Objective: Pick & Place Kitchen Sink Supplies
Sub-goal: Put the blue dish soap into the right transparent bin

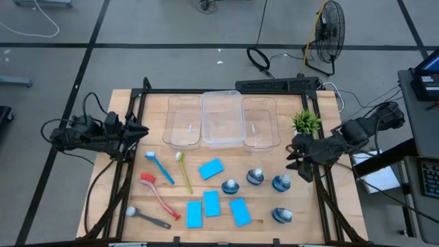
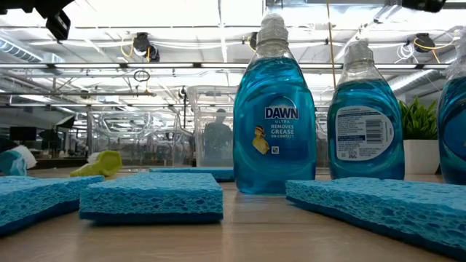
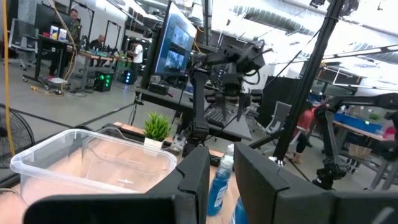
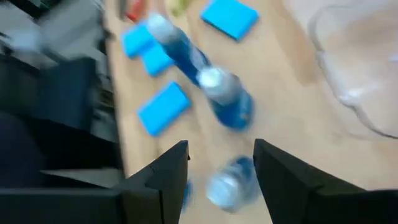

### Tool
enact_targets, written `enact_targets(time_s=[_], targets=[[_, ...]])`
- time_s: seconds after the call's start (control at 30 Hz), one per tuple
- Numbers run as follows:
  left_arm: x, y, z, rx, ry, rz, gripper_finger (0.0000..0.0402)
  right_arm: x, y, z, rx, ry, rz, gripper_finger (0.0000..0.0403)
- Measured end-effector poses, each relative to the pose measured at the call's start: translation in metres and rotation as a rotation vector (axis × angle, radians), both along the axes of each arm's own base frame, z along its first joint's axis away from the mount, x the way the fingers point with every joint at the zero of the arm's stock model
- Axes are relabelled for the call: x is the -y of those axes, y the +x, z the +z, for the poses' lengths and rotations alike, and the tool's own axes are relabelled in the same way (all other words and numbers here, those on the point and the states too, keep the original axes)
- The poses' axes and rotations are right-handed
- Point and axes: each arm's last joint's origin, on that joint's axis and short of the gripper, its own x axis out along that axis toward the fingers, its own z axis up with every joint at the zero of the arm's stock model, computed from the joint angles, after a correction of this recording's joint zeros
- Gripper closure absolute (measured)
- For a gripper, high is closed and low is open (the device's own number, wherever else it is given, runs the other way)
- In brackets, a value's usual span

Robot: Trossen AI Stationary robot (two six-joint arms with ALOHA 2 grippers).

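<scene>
Several blue sponges lie flat on the near half of the table. Beside them stand several blue-liquid bottles, upright on their bases. To their left lie the blue, yellow-green, red and grey brushes. My left gripper hovers at the table's left edge, narrowly open, with nothing between its fingers. My right gripper hangs open above the right edge and points down at the bottles, touching none of them.
Three clear bins stand side by side along the far edge. A small green potted plant is at their right. A black frame rims the table. Bare wood shows between the bins and the supplies.
</scene>
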Motion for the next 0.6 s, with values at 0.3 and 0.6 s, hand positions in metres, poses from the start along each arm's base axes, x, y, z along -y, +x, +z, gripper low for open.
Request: enact_targets(time_s=[0.3,0.6], targets=[[0.000,0.000,0.000,-0.002,0.002,0.001,0.0325,-0.022,0.018,-0.024,-0.232,-0.144,0.098,0.0234],[0.000,0.000,0.000,-0.002,0.009,0.002,0.0325,-0.037,0.019,-0.030,-0.246,-0.185,0.131,0.0233]])
